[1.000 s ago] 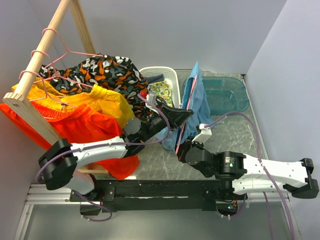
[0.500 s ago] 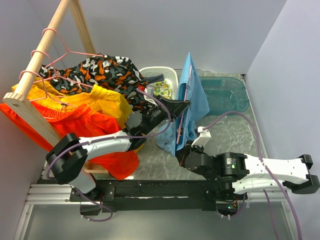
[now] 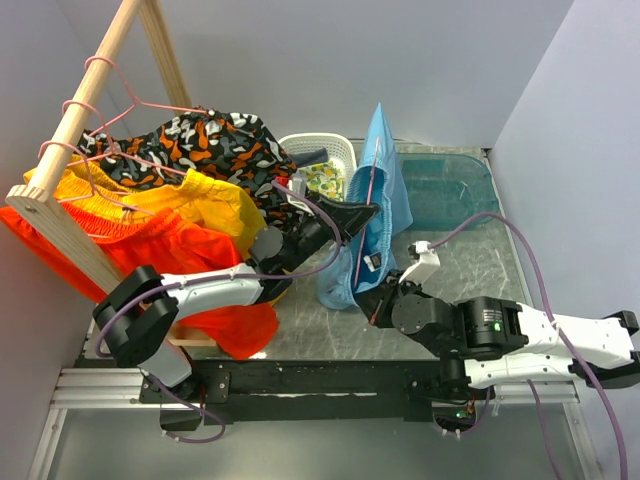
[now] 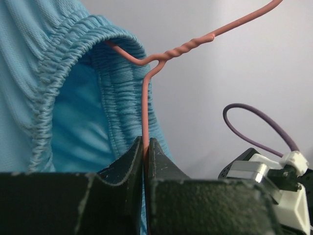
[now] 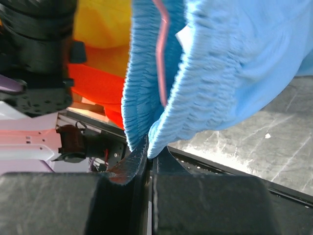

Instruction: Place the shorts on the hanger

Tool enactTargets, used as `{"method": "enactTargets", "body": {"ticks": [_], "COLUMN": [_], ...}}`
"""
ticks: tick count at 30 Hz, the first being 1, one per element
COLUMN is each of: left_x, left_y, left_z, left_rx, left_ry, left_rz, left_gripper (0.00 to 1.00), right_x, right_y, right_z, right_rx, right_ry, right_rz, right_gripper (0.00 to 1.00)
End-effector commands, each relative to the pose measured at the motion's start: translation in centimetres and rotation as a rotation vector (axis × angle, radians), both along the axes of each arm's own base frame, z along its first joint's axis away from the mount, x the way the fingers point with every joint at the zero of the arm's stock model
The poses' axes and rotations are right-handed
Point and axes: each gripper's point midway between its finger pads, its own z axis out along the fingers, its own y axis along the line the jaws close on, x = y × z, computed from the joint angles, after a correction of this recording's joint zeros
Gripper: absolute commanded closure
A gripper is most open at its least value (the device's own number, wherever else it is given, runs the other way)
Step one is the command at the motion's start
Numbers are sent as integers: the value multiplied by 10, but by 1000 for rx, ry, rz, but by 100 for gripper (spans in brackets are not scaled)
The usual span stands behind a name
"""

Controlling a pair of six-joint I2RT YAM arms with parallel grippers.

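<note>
my left gripper (image 4: 145, 147) is clamped on the hanger (image 4: 145, 105) below its twisted neck. my right gripper (image 5: 149, 149) pinches the shorts (image 5: 215, 63) by the waistband. they hang mid-scene between the arms, one hanger shoulder inside the waistband. i'd call it half done: the band needs seating. crowded rack (image 3: 85, 120) left, white basket (image 3: 340, 145) far; more room on the right.

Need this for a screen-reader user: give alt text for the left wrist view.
The left gripper is shut on the pink wire hanger below its twisted neck. The light blue shorts hang with their elastic waistband around the wire.
</note>
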Motion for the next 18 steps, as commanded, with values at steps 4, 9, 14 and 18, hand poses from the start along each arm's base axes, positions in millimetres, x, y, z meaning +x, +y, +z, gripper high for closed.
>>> {"method": "enactTargets", "body": {"ticks": [4,9,14,18], "left_x": [-26,-41,-43,-42], "left_y": [1,-6,-8,-6], "left_z": [24,14,-6,-17], "left_rx": [-41,46,193,307], "left_ry": [-50,49,190,301], "left_rz": [-87,-174,-200,-224], "left_gripper": [99,99,99,99], "right_x": [24,49,58,55], "right_y": [-32,-57,-39,-21], "right_z": [33,48,34,20], "right_rx": [-7,10,-8,-33], "right_ry": [-63,-114,-93,-84], "right_rz": [-135,-166,-92,-7], "right_gripper": [100,99,93,76]}}
